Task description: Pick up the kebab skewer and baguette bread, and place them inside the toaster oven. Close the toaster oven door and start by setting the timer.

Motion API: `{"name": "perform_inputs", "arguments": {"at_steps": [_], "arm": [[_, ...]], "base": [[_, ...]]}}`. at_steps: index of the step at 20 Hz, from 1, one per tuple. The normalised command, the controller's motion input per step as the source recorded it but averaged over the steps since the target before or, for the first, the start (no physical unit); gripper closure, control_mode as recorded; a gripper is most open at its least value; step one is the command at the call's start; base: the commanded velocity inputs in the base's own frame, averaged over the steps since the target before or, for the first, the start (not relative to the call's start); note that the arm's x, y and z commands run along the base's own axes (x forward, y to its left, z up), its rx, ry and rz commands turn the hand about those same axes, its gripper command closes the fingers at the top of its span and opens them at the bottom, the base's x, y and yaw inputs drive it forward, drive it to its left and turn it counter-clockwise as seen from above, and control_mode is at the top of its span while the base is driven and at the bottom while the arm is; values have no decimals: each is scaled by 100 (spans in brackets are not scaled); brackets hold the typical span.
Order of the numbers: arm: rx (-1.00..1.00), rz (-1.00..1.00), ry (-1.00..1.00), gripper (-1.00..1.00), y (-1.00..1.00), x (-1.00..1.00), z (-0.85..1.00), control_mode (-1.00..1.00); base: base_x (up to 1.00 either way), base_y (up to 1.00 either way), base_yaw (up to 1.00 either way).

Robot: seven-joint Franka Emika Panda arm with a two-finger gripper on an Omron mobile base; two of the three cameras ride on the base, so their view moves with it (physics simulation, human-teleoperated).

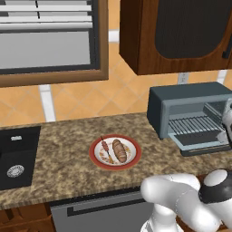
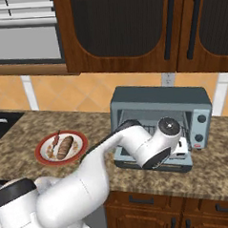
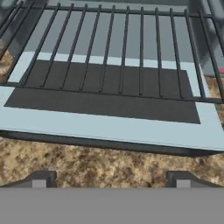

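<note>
toaster oven door down, hand open

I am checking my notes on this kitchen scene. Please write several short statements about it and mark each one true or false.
1. The boxy blue-grey toaster oven has its drop-down glass door lowered open. True.
2. The thin kebab skewer lies on the oven's wire rack. False: it lies on the round red-rimmed plate.
3. The golden-brown baguette bread shares that plate with the skewer. True.
4. The two-finger gripper is shut on the baguette. False: its jaws are open and empty, near the door's front edge.
5. The plate sits on the speckled brown counter. True.
</note>
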Motion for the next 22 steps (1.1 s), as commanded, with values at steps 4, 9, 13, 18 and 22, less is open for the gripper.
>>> {"name": "perform_inputs", "arguments": {"at_steps": [4, 9, 13, 18, 22], "arm": [[0, -10, 14, -100, 17, -15, 97, -100], [0, -6, 24, -100, 49, -32, 73, -100], [-2, -2, 29, -100, 96, -23, 36, -100], [-1, 0, 28, -100, 100, -12, 12, -100], [0, 0, 31, -100, 99, -9, 0, -100]], "base": [[0, 0, 0], [0, 0, 0], [0, 0, 0], [0, 0, 0], [0, 0, 0]]}}
